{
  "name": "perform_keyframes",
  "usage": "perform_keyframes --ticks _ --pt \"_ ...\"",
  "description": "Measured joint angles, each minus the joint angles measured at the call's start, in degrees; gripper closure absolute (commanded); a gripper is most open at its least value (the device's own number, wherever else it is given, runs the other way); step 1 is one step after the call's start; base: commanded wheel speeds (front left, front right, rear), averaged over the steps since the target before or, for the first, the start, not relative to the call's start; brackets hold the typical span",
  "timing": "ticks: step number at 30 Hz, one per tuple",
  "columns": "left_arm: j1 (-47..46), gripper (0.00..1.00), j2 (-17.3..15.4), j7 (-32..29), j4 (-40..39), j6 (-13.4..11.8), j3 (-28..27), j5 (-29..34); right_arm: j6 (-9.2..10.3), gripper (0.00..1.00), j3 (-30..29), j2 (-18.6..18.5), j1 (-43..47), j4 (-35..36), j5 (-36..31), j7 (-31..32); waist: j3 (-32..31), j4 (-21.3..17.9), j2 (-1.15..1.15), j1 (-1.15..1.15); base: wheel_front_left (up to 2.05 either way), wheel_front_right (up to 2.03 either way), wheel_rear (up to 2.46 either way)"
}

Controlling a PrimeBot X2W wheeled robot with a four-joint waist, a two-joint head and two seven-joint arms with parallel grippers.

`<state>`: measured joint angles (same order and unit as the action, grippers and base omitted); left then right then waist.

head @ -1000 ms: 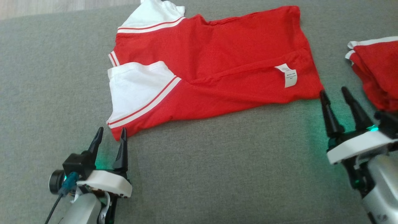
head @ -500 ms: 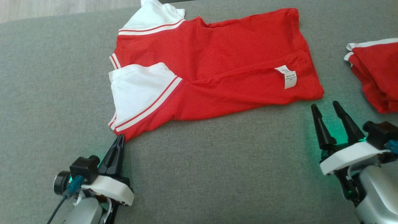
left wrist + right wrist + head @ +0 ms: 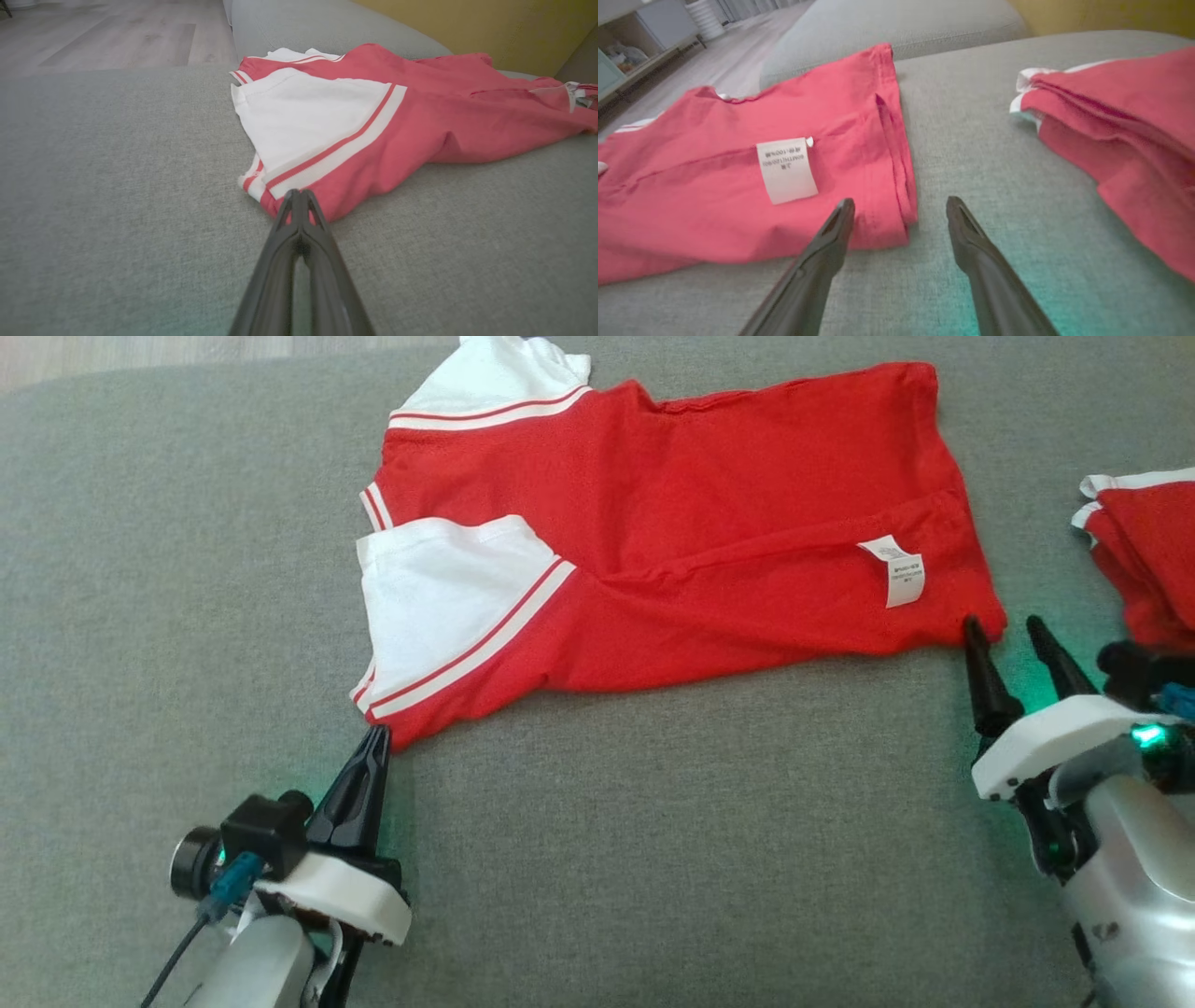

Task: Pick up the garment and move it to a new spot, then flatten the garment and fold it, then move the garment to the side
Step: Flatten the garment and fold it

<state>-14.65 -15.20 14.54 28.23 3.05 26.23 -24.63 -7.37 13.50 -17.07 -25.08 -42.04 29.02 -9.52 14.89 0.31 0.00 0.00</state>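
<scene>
A red garment (image 3: 709, 513) with white sleeves lies spread flat across a grey upholstered cushion (image 3: 653, 849), its sleeves toward the robot's left and its hem, with a white label (image 3: 901, 569), toward the right. The left tool (image 3: 378, 733) is pinched closed on the garment's near left corner. The right tool (image 3: 1002, 625) is spread wide at the near right corner, with one finger over the red cloth and the other over bare cushion, and a second, folded red garment (image 3: 1144, 560) lies apart, further right.
</scene>
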Motion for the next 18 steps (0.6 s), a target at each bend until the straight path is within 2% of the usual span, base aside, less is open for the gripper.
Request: perform_keyframes --ticks 2,3,4,5,12,18 --pt "-0.25 1.0 -0.09 0.0 -0.33 0.01 0.04 0.0 0.0 0.0 0.11 0.45 -0.82 -2.46 -0.77 0.58 0.19 0.2 0.0 0.0 0.0 0.0 0.0" --pt "-0.34 1.0 -0.16 0.0 -0.57 0.08 0.11 0.03 0.0 0.15 0.29 0.68 -1.2 -3.79 -1.02 1.11 0.3 0.3 0.0 0.0 0.0 0.0 0.0" --pt "-0.38 1.0 -0.22 0.0 -0.85 0.07 0.12 0.31 0.0 0.65 0.51 0.92 -1.49 -4.81 -1.26 1.23 0.4 0.37 0.0 0.0 0.0 0.0 0.0" --pt "-0.38 1.0 -0.25 0.0 -1.03 0.05 0.12 0.57 0.0 1.0 0.62 1.24 -1.92 -5.53 -1.36 1.21 0.42 0.39 0.0 0.0 0.0 0.0 0.0" --pt "0.45 1.0 -0.64 0.0 -3.19 0.05 -0.27 0.57 0.0 1.0 1.63 3.54 -3.6 -9.64 -5.64 -1.71 -0.94 0.18 0.0 0.0 0.0 0.0 0.0" --pt "5.48 1.0 -2.26 0.0 -6.11 0.0 -0.48 0.57 0.0 1.0 2.3 3.94 -0.1 -8.25 -6.31 -2.65 -3.04 -0.7 0.0 0.0 0.0 0.0 0.0"
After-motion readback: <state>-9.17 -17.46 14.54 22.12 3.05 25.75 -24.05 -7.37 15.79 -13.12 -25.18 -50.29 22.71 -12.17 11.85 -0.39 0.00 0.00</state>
